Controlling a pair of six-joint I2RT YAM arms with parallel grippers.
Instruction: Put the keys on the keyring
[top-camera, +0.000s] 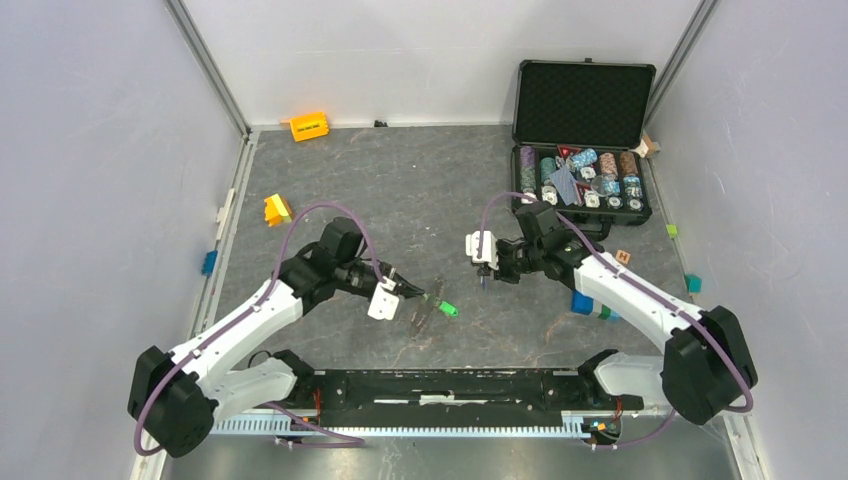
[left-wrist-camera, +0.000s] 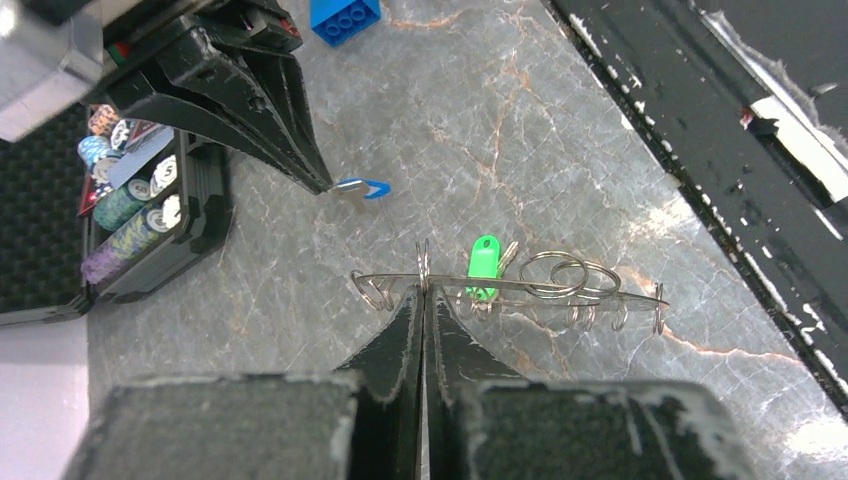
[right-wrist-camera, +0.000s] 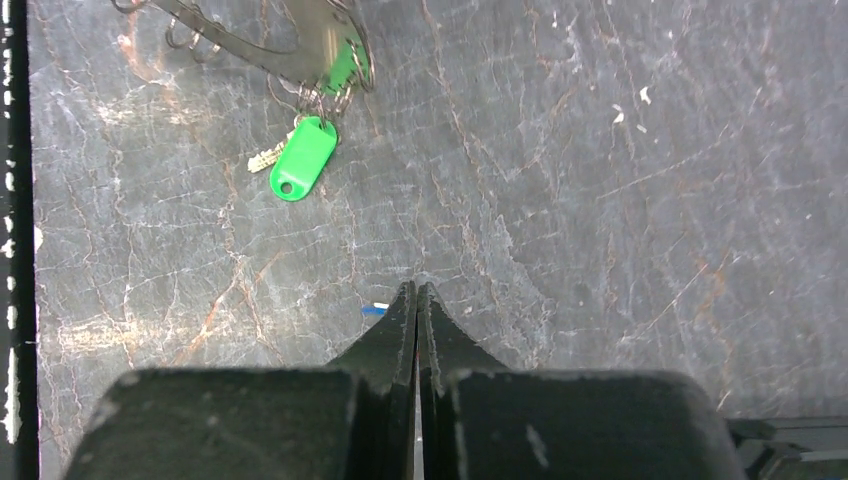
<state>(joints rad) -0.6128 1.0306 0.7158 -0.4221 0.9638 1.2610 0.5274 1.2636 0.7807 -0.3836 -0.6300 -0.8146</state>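
Observation:
My left gripper is shut on the rim of the keyring, which shows edge-on as a thin metal band with small wire loops well above the table. The green key hangs at the keyring by small rings, its tag clear of the table. My right gripper is shut on the blue key, a short way to the right of the keyring and apart from it. Only a sliver of blue shows beside its fingertips in the right wrist view.
An open black case with poker chips stands at the back right. Blue and green blocks lie by the right arm, a yellow block and an orange one at the left. A black rail runs along the near edge.

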